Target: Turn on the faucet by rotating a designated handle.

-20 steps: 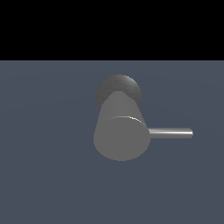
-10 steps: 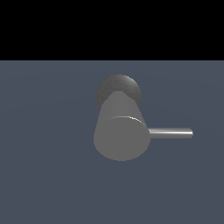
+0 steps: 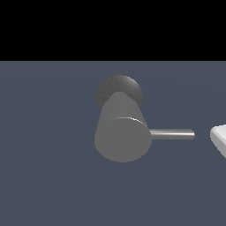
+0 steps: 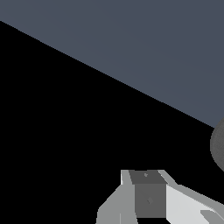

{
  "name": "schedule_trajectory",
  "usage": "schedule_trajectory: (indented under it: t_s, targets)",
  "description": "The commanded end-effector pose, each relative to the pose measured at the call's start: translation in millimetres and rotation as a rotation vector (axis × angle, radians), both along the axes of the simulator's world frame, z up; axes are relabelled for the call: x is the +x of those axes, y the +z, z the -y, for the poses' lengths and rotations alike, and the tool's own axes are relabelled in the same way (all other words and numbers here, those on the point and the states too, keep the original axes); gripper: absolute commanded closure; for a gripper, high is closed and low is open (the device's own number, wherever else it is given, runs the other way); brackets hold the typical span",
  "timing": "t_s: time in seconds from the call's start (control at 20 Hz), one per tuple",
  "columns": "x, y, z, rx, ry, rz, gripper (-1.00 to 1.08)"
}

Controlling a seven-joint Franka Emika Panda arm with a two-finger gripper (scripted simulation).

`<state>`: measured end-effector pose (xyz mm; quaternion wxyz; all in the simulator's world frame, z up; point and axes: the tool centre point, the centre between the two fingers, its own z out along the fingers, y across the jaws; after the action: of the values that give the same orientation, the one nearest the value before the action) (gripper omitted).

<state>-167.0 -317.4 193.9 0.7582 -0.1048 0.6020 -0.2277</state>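
Observation:
The faucet (image 3: 122,132) is a thick grey cylinder whose flat round face points toward the exterior view, with a darker rounded end (image 3: 119,90) behind it. Its handle (image 3: 172,133), a thin grey rod, sticks out level toward the exterior view's right. A white corner of my gripper (image 3: 219,140) shows at that view's right edge, just beyond the rod's tip and apart from it. In the wrist view, white and grey parts of the gripper (image 4: 148,199) fill the lower edge, and the faucet's dark end (image 4: 218,146) peeks in at the side. How the jaws stand is not visible.
A plain blue-grey floor (image 3: 48,167) lies under and around the faucet, with a black background beyond it.
A white part of my gripper has come into the exterior view at its right edge. The faucet and handle have not moved.

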Motion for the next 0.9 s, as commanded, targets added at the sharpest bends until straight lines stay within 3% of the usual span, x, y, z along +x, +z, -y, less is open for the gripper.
schedule_trajectory:
  t_s: [0.0,0.2,0.4,0.65,0.85]
  targets:
    - [2.7,-32.4,-22.0,0.095,0.020,-0.054,1.08]
    - [4.5,-70.0,-55.7,0.213,0.056,-0.122,1.08]
    - [4.3,-95.3,-83.8,0.299,0.089,-0.173,1.08]
    - [3.1,-113.6,-107.7,0.365,0.118,-0.214,1.08]
    - [2.6,-118.9,-115.8,0.387,0.128,-0.227,1.08]
